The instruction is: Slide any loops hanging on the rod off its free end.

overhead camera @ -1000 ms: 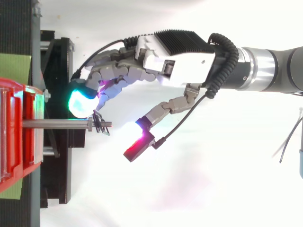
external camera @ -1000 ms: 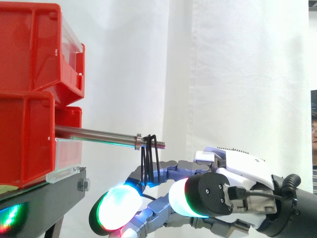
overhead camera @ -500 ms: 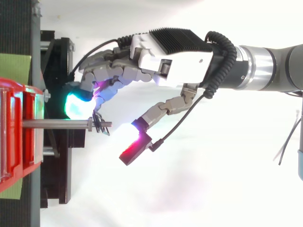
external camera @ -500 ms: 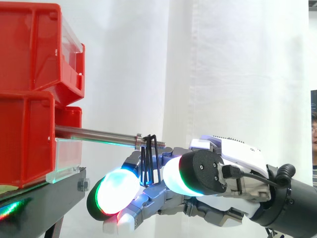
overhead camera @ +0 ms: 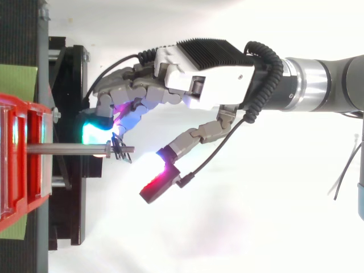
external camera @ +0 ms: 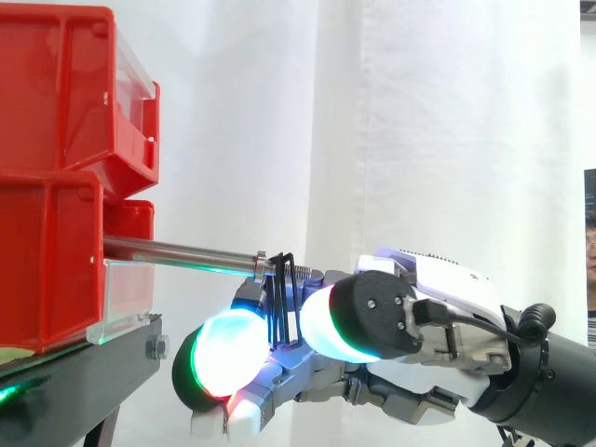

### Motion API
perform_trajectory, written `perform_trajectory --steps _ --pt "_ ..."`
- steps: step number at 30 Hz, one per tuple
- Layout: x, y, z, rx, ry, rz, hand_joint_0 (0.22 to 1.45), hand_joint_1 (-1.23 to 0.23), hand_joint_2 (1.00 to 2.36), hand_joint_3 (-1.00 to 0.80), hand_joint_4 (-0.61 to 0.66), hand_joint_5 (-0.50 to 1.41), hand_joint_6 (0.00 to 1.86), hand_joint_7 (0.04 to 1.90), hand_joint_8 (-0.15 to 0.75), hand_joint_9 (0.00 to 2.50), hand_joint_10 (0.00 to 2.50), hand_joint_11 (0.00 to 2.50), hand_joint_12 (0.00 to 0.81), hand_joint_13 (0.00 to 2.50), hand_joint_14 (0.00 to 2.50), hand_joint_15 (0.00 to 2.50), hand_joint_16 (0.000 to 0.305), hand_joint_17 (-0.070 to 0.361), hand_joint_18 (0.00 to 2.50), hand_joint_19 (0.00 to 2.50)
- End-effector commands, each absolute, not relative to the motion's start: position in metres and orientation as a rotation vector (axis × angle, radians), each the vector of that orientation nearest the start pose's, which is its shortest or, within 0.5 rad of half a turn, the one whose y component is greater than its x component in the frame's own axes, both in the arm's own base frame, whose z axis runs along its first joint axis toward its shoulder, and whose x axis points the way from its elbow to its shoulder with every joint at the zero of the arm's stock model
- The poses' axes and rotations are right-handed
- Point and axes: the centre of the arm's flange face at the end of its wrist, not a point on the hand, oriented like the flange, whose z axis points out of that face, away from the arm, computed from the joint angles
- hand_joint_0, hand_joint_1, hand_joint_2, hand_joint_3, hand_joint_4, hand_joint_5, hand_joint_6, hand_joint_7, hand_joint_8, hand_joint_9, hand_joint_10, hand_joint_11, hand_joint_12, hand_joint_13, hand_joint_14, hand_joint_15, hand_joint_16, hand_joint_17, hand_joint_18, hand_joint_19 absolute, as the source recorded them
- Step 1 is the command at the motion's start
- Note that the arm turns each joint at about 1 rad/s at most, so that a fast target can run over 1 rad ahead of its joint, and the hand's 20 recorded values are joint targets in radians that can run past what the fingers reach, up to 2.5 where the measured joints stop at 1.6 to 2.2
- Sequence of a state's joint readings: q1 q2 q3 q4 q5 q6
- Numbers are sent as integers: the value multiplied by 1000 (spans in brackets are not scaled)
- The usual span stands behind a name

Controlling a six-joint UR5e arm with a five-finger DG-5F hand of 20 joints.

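**Side view, L to R:** Red bins [external camera: 56,186] stacked on black stand [external camera: 84,372]. Rod [external camera: 177,251] projects from the bins toward the right, approx. level, with a threaded free end. Loops [external camera: 282,303], thin and black, hang on the rod just inboard of the thread, next to a small collar [external camera: 261,264]. Hand [external camera: 438,307] enters from the right and sits below rod height. Its front end overlaps the lower part of the loops. White curtain [external camera: 419,112] behind. Person [external camera: 590,251] at far right edge.

**Top view adds:** Rod [overhead camera: 65,149] and hand [overhead camera: 210,79] are not in line. The hand's body lies off to one side of the rod and angles in toward the loops [overhead camera: 119,152]. Loops sit bunched and slightly skewed. Side view alone gives the loops' hang and the hand's height relative to the rod.

**Grip:** Cannot tell from either view whether the hand holds the loops or is merely against them.

**Change vs. 1.0 s ago:** Hand has moved left toward the bins and slightly up. Loops are in the same place on the rod, by the thread.
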State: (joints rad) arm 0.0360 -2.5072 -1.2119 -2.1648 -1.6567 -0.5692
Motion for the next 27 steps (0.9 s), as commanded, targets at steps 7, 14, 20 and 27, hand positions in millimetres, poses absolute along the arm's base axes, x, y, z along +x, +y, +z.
perform_trajectory --steps 7,14,20,27 --pt "805 -96 148 491 1121 973 617 -661 1013 -315 189 -119 680 1052 298 964 9 329 338 697 8 223 45 100 501 309" --pt "807 -99 152 482 1118 977 603 -651 1014 -273 161 -156 836 941 301 962 10 374 342 697 8 227 45 100 505 314" --pt "806 -102 152 482 1120 988 599 -646 1015 -192 175 -159 907 933 322 974 10 409 357 717 8 238 48 107 531 297" --pt "808 -105 157 471 1116 991 623 -716 1012 -102 66 -154 941 972 330 1006 10 493 371 777 9 288 50 113 582 293"
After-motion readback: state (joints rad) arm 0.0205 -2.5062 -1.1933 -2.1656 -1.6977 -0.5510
